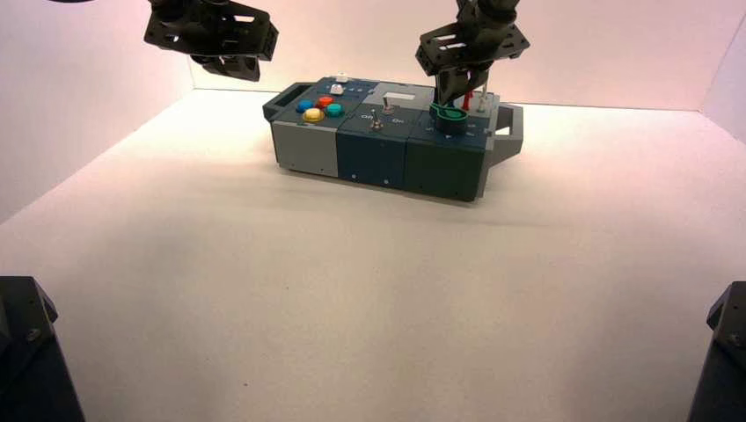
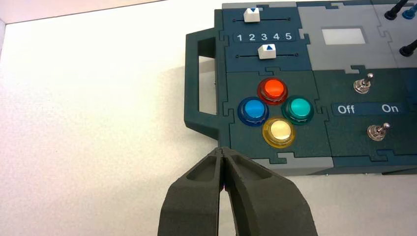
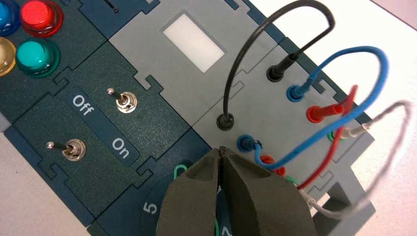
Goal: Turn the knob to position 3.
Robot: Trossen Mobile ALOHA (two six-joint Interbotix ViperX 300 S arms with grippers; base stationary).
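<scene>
The box stands on the far half of the white worktop, turned slightly, with a handle at each end. The knob, green on a dark round base, sits on the right-hand module of the box, near its front edge.

The right hand hangs directly over the knob, fingers pointing down at it. In the right wrist view its fingertips meet at a point and cover most of the dial; only slivers of green rim, the pointed tip and the numeral 5 show beside them. The right hand looks clenched, and whether it presses on the knob or stands just above it cannot be told. The knob's pointed tip shows just left of the fingertips in that view, but its present position is not readable.

The left hand is raised well above and to the left of the box, over the handle end by the coloured buttons; its fingers are also pressed together, grasping nothing. It is plainly the farther of the two.

Room for turning is narrow on the far side: the looped wires and their plugs stand just behind the knob, and two toggle switches lie to its left. The near and right sides are open. A twist about the vertical axis would probably serve, provided the fingers stay clear of the wires.
</scene>
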